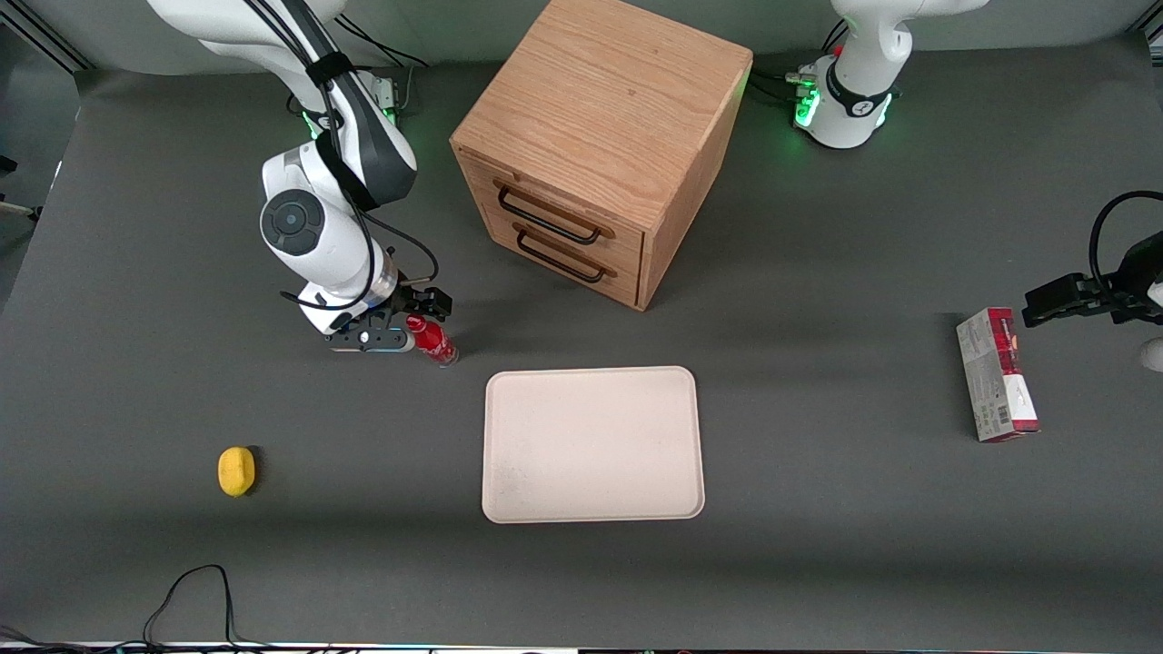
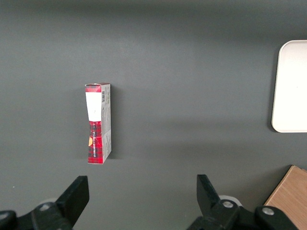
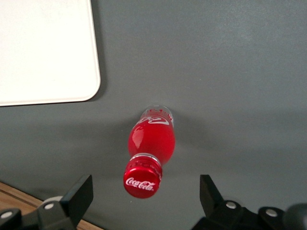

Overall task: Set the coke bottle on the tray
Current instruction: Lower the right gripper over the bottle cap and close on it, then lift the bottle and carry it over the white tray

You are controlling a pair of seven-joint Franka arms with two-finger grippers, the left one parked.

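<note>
The coke bottle point(image 1: 436, 341), small and red with a red cap, stands upright on the dark table. It is a little farther from the front camera than the cream tray point(image 1: 591, 445), off the tray's corner toward the working arm's end. My right gripper point(image 1: 420, 313) hovers just above the bottle, open and empty. In the right wrist view the cap point(image 3: 142, 182) lies between the two spread fingers point(image 3: 79, 194) of the gripper point(image 3: 144, 196), with a gap on each side. A rounded corner of the tray point(image 3: 43, 48) shows there too. The tray holds nothing.
A wooden drawer cabinet point(image 1: 600, 145) stands farther from the front camera than the tray. A red-and-grey carton point(image 1: 997, 374) lies toward the parked arm's end. A yellow object point(image 1: 236, 471) lies toward the working arm's end, nearer the camera. A cable point(image 1: 191, 590) loops at the front edge.
</note>
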